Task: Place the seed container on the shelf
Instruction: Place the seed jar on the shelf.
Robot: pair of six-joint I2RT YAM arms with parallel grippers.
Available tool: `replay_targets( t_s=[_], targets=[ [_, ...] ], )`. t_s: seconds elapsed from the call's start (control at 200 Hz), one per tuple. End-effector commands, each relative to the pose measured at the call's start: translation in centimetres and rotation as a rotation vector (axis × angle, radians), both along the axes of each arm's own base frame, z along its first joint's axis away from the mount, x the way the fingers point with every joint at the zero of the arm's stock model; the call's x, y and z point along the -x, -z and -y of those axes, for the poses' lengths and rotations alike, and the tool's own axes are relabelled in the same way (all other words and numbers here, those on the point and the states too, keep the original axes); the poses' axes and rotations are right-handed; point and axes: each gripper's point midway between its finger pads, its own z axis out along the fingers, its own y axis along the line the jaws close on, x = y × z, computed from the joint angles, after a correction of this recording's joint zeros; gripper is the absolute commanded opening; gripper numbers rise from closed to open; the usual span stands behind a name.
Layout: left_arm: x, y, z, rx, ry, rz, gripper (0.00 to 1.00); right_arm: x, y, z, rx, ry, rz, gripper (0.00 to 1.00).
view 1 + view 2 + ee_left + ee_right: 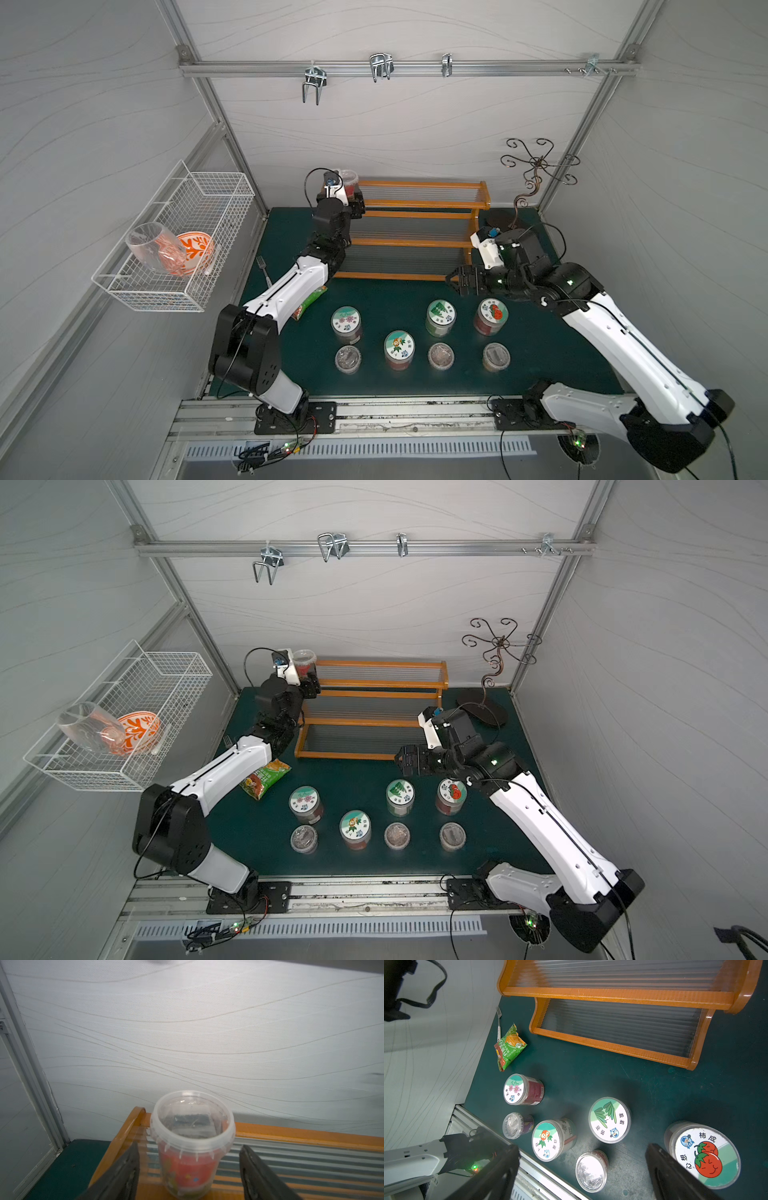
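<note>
My left pincer (190, 1146) stands open around the seed container (187, 1169), one jaw on either side with a visible gap to each, so nothing is gripped. The container looks upright on the top tier of the shelf (424, 204), at its far-left end, just inside the curved side rail. I judge that corner suits because my left arm reaches it most directly, and the rest of the tier is left free. With the container bearing on the ribbed surface and my jaws clear, the placing looks done. What remains is to draw back without catching the wide lid rim, which overhangs the body. My right pincer (583, 1147) is also spread wide and holds nothing. It hovers over the bench (540, 357) near the tomato-lid jar (704, 1155), well apart from the shelf's left end, so the arms do not crowd each other.
</note>
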Motion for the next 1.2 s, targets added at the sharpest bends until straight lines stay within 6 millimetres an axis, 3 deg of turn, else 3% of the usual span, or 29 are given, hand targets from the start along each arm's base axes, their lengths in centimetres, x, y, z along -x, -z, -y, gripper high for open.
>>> replay_targets(
  t_s=[0.0,0.145,0.345,0.735,1.17,1.195],
  targets=[
    [1.7,-2.7,-0.5,0.006,0.009,0.07,0.77,0.0,-0.4,0.0,-0.029,0.006,0.01,0.99],
    [3.0,-1.6,-1.1,0.006,0.001,0.054,0.69,0.1,-0.5,0.0,-0.031,0.002,0.005,0.99],
    [3.6,-1.0,-1.4,-0.001,-0.001,0.043,0.67,0.3,-0.5,0.2,-0.031,0.003,0.008,0.99],
    [0.1,-0.4,-1.7,-0.015,-0.022,-0.001,0.63,0.2,-0.2,0.4,-0.028,0.008,0.004,0.99],
    [-2.0,-0.1,-1.9,-0.04,-0.026,-0.015,0.63,0.0,0.2,0.5,-0.03,0.01,-0.012,0.99],
    [-2.1,0.7,-1.8,-0.05,-0.024,-0.05,0.63,0.0,0.2,0.5,-0.031,0.011,-0.012,0.99]
  ],
)
